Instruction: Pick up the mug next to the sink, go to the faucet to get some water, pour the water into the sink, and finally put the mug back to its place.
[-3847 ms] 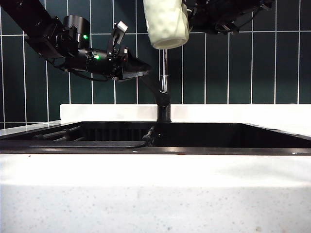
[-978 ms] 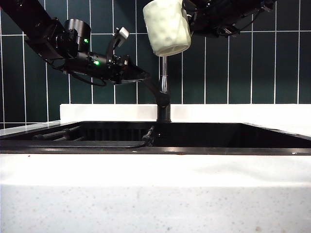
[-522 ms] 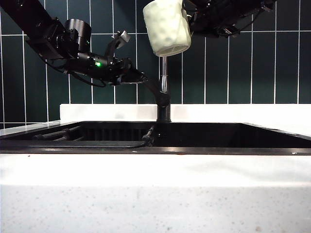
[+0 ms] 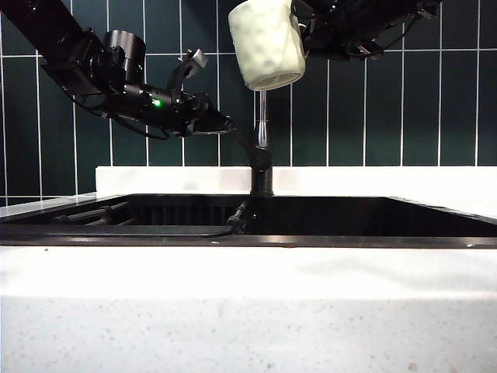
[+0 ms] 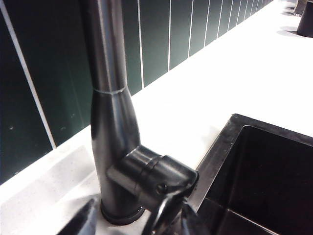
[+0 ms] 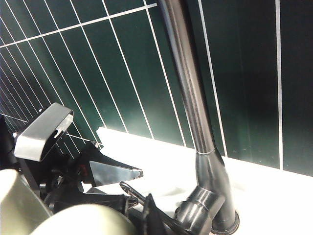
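Exterior view: right gripper [image 4: 299, 27] sits at top center, clamped on mug [image 4: 266, 43], which is held high over sink [image 4: 248, 221], tilted slightly, in front of faucet [image 4: 262, 144] pipe. Left gripper [image 4: 221, 123] reaches in from the left at the faucet's lever, jaws spread wide around it, nothing gripped. Left wrist view: faucet base [image 5: 117, 161] and lever stub close up, dark fingertips [image 5: 83, 223] either side of the lever, sink corner [image 5: 230, 147] beside it on white counter [image 5: 220, 78]. Right wrist view: mug rim [image 6: 83, 220] near cam, faucet pipe [image 6: 188, 88] against green tile [image 6: 98, 63], left gripper [image 6: 110, 171] visible by the lever.
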{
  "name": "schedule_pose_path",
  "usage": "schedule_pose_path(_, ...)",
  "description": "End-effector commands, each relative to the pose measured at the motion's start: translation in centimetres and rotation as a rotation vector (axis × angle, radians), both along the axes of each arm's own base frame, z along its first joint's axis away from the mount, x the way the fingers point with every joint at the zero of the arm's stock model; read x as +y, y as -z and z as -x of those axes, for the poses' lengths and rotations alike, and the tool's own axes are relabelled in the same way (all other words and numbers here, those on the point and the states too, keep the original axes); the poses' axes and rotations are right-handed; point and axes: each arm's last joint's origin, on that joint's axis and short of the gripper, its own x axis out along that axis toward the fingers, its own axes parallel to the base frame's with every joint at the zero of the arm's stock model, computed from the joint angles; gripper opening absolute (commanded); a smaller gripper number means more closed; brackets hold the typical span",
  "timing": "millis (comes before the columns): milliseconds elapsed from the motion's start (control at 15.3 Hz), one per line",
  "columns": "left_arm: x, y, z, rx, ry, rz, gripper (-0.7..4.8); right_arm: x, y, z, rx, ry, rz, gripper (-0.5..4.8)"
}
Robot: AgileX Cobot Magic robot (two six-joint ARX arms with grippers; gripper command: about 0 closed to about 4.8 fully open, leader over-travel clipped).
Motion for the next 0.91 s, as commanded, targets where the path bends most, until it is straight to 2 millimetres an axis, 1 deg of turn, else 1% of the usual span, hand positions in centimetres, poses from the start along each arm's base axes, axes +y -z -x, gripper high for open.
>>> schedule_pose_path(65, 0.1, -0.5, -0.1, -0.029, -0.05, -0.003, 2.11, 0.0, -1.5, 0.3, -0.073, -0.008, -0.034, -0.01)
schedule_pose_path(196, 0.2, -0.7, -0.3, -0.057, -0.133, -0.007, 2.11, 0.0, -1.5, 0.3, -0.073, -0.008, -0.034, -0.01)
schedule_pose_path(261, 0.1, -1.1, -0.4, -0.077, -0.229, 0.008, 2.1, 0.0, -1.5, 0.3, -0.073, -0.008, -0.034, -0.01)
schedule_pose_path(326, 0.2, -1.3, -0.6, -0.078, -0.291, 0.026, 2.1, 0.0, -1.5, 0.3, -0.073, -0.008, -0.034, -0.01)
schedule_pose_path(456, 0.2, -1.5, -0.6, -0.044, -0.318, 0.084, 2.1, 0.0, -1.6, 0.3, -0.075, -0.012, -0.034, -0.01)
schedule_pose_path(587, 0.1, -2.1, -0.3, 0.015, -0.28, 0.148, 2.09, -0.3, -1.8, 0.4, -0.107, -0.003, 0.008, -0.01)
schedule_pose_path(652, 0.1, -2.8, 0.0, 0.035, -0.249, 0.173, 1.65, -0.7, -2.1, 0.6, -0.119, 0.007, 0.043, -0.01)
schedule_pose_path(717, 0.3, -4.5, 0.8, 0.065, -0.239, 0.202, 0.35, -1.5, -2.4, 0.9, -0.139, 0.025, 0.126, -0.01)
schedule_pose_path(782, 0.4, -5.5, 1.4, 0.073, -0.241, 0.202, 0.03, -1.8, -2.5, 1.1, -0.152, 0.038, 0.18, -0.01)
schedule_pose_path(848, 0.7, -7.5, 2.6, 0.083, -0.251, 0.197, -0.06, -2.7, -2.8, 1.4, -0.175, 0.076, 0.292, -0.01)
schedule_pose_path(913, 1.0, -9.0, 3.6, 0.089, -0.273, 0.191, -0.06, -3.4, -3.0, 1.7, -0.188, 0.107, 0.372, -0.01)
